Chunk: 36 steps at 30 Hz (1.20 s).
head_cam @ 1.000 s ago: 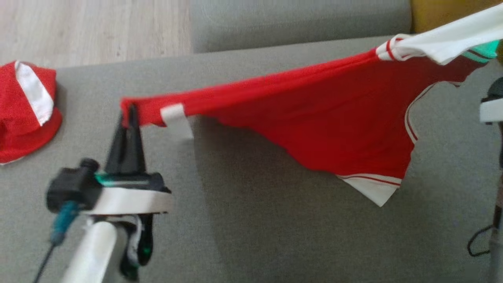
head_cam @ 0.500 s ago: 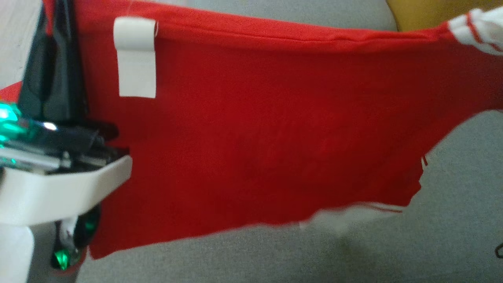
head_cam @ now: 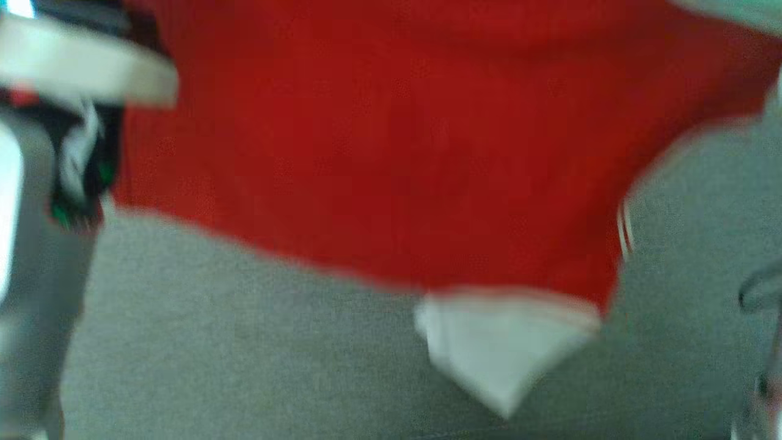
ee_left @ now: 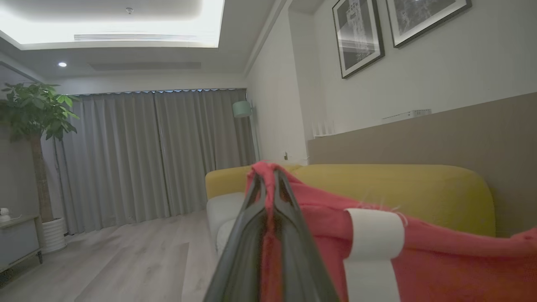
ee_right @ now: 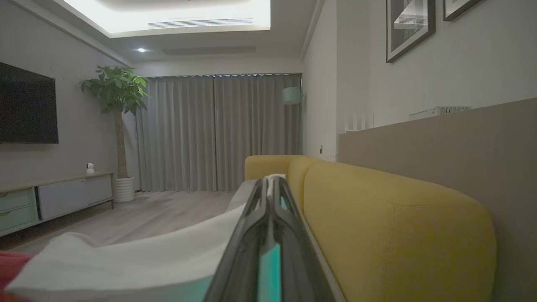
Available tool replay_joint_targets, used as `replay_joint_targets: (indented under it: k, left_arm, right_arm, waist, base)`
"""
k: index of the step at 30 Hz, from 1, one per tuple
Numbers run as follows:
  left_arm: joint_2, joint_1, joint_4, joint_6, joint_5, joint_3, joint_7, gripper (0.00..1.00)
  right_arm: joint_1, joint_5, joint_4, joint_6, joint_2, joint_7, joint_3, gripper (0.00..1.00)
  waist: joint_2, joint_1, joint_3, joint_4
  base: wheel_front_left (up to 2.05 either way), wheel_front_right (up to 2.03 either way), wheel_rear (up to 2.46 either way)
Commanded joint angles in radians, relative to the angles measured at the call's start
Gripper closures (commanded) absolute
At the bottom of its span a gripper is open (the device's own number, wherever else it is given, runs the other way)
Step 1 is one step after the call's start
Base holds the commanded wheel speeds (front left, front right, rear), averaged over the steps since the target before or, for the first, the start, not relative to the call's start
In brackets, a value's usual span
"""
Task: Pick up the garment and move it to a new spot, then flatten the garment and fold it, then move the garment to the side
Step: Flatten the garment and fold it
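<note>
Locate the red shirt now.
The red shirt hangs stretched above the grey sofa seat in the head view, one red edge clamped in the left pincer, a white part in the right pincer.

I faced grey curtains [ee_right: 218, 134] at the far end, a yellow sofa [ee_right: 398, 226] on my right, a potted tree [ee_right: 115, 96] far left.

Yellow sofa [ee_right: 377, 218], grey curtains [ee_right: 218, 134], potted tree [ee_right: 115, 96], framed pictures [ee_left: 358, 35], dark television [ee_right: 27, 105]
</note>
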Motion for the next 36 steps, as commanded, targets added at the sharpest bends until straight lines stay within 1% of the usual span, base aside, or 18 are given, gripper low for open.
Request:
replay_joint_targets:
  k: [1,3,6,8,11,14,15,20,26,31,36]
  left_arm:
    - [0.025,-0.135,0.054,-0.011,0.020,0.042,-0.016,1.00]
    - [0.022,-0.230,0.160,-0.017,0.045,0.040,-0.040,1.00]
    - [0.021,-0.369,0.318,-0.017,0.094,0.038,-0.096,1.00]
    - [0.029,-0.452,0.415,-0.018,0.132,0.034,-0.150,1.00]
    - [0.054,-0.550,0.567,-0.012,0.205,0.017,-0.248,1.00]
    - [0.054,-0.609,0.675,-0.012,0.237,-0.001,-0.310,1.00]
    - [0.054,-0.609,0.675,-0.012,0.237,-0.001,-0.310,1.00]
    - [0.028,-0.642,0.803,-0.034,0.211,0.002,-0.389,1.00]
    - [0.002,-0.593,0.930,-0.057,0.173,0.006,-0.448,1.00]
    - [-0.022,-0.536,1.005,-0.084,0.136,0.014,-0.476,1.00]
    - [-0.047,-0.486,1.050,-0.128,0.080,0.037,-0.486,1.00]
  right_arm:
    - [-0.144,-0.001,0.041,0.004,-0.013,-0.014,0.041,1.00]
    - [-0.272,-0.029,0.147,0.004,-0.010,-0.042,0.057,1.00]
    - [-0.470,-0.083,0.316,0.004,0.021,-0.113,0.054,1.00]
    - [-0.583,-0.131,0.431,0.004,0.050,-0.167,0.047,1.00]
    - [-0.718,-0.209,0.584,0.004,0.091,-0.254,0.038,1.00]
    - [-0.801,-0.243,0.687,0.004,0.117,-0.331,0.035,1.00]
    - [-0.801,-0.243,0.687,0.004,0.117,-0.331,0.035,1.00]
    - [-0.807,-0.250,0.782,0.004,0.130,-0.416,0.074,1.00]
    - [-0.714,-0.169,0.852,0.004,0.131,-0.491,0.158,1.00]
    - [-0.622,-0.126,0.875,0.004,0.131,-0.525,0.181,1.00]
    - [-0.521,-0.089,0.843,0.004,0.131,-0.538,0.183,1.00]
  waist:
    - [0.0000,-0.0003,0.094,-0.019]
    - [0.0000,-0.0003,0.128,-0.030]
    - [0.0000,-0.0003,0.165,-0.057]
    - [0.0000,-0.0003,0.182,-0.080]
    - [0.0000,-0.0003,0.203,-0.116]
    - [0.0000,-0.0003,0.254,-0.138]
    - [0.0000,-0.0003,0.254,-0.138]
    - [0.0000,-0.0003,0.371,-0.141]
    - [0.0000,-0.0003,0.470,-0.124]
    - [0.0000,-0.0003,0.494,-0.095]
    - [0.0000,-0.0003,0.470,-0.065]
  base:
    - [0.00,0.00,0.00]
    - [0.00,0.00,0.00]
    - [0.00,0.00,0.00]
    - [0.00,0.00,0.00]
    - [0.00,0.00,0.00]
    - [0.00,0.00,0.00]
    - [0.00,0.00,0.00]
    - [0.00,0.00,0.00]
    - [0.00,0.00,0.00]
    - [0.00,0.00,0.00]
    - [0.00,0.00,0.00]
